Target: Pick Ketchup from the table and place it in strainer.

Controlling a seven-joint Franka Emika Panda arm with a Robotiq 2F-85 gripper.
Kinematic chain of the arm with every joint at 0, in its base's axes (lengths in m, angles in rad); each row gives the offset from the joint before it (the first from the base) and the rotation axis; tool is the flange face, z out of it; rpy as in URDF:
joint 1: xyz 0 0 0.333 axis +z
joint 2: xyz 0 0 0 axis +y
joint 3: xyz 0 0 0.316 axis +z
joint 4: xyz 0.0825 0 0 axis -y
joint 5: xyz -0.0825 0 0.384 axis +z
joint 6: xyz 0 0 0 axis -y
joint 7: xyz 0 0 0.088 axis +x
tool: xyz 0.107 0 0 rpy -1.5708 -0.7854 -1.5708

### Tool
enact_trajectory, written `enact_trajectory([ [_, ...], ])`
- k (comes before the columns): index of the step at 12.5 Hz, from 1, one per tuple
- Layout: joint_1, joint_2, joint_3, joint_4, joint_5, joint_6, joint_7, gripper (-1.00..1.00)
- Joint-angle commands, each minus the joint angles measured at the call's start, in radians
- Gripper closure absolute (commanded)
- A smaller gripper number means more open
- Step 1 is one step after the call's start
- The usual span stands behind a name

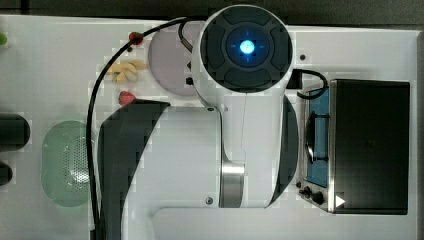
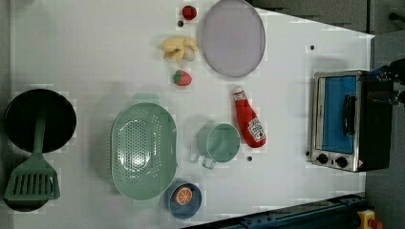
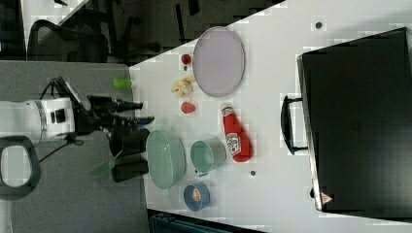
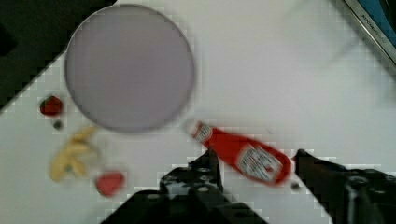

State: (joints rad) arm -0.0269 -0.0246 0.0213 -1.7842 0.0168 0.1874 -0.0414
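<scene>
Looking first at the top view, we find the arm's bulk over the middle of the white table [image 1: 60, 50], with the strainer [image 1: 62, 162] at the top view's left; what we can see of its perforated bottom is bare.

Turning to the left view, we see the Ketchup [image 2: 249, 119] lying flat on the table, cap toward the grey plate [image 2: 232, 37], just beside the green cup [image 2: 218, 142] on the left view's right. The strainer [image 2: 143, 150] sits farther toward the left view's left and holds nothing. So we judge the pick not yet made; grasp, lift, carry and release all remain.

From the right view, the gripper [image 3: 142, 111] is out of sight, high above the Ketchup [image 3: 235, 136], with nothing in its grip.

Through the wrist view, the gripper [image 4: 256, 161] has its two fingers spread wide, and the Ketchup [image 4: 243, 156] shows between them, lying on the table beyond them and untouched.
</scene>
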Motion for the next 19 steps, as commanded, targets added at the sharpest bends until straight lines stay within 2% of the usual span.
enact_trajectory([
  [1,-0.109,-0.251,0.042,-0.111,0.03,-0.153,-0.026,-0.59],
  [3,-0.108,-0.248,0.046,-0.115,0.03,-0.152,-0.031,-0.99],
  [6,-0.104,-0.228,0.066,-0.157,0.03,-0.136,-0.088,-1.0],
  [10,-0.099,-0.18,0.108,-0.228,0.031,-0.031,-0.179,-1.0],
  [19,-0.098,-0.098,0.15,-0.462,0.03,0.288,-0.82,-1.0],
])
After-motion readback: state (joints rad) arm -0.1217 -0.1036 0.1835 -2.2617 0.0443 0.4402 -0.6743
